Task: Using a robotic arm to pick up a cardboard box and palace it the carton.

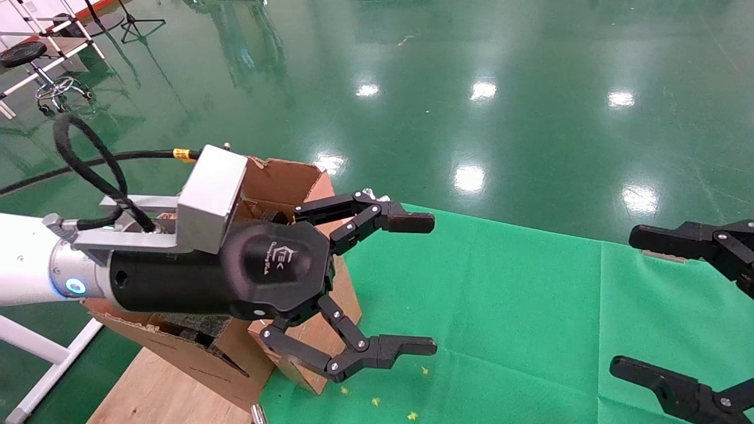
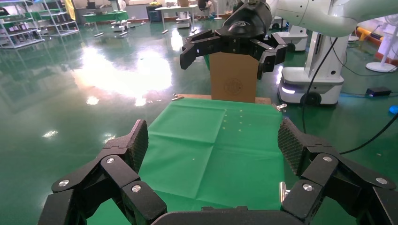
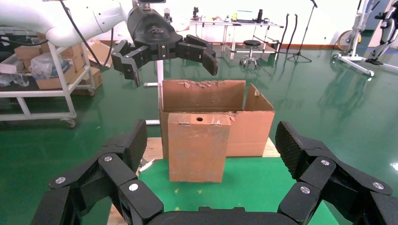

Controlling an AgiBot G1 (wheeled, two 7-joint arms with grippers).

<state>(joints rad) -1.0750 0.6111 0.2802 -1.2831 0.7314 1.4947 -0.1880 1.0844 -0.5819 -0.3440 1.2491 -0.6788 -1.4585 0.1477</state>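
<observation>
Wrist of the white left arm [image 1: 23, 259] reaches in from the left, carrying a silver camera block and a looping black cable. Behind it stands the carton [image 3: 253, 126], large and corrugated, with tall upright flaps and a ragged, torn rim. The box [image 3: 197, 147] stands upright on end just in front of the carton, at the left edge of the green cloth [image 1: 530, 306]. It is slim, plain brown and scuffed, with shiny clear tape along its top edges and a small round hole in the narrow top side. The left gripper [image 1: 415, 284] hangs above the box and points out over the cloth. Its jaws are spread wide and hold nothing. Across the cloth, at the far right, the right gripper [image 1: 642, 303] hovers with jaws likewise wide apart and empty.
</observation>
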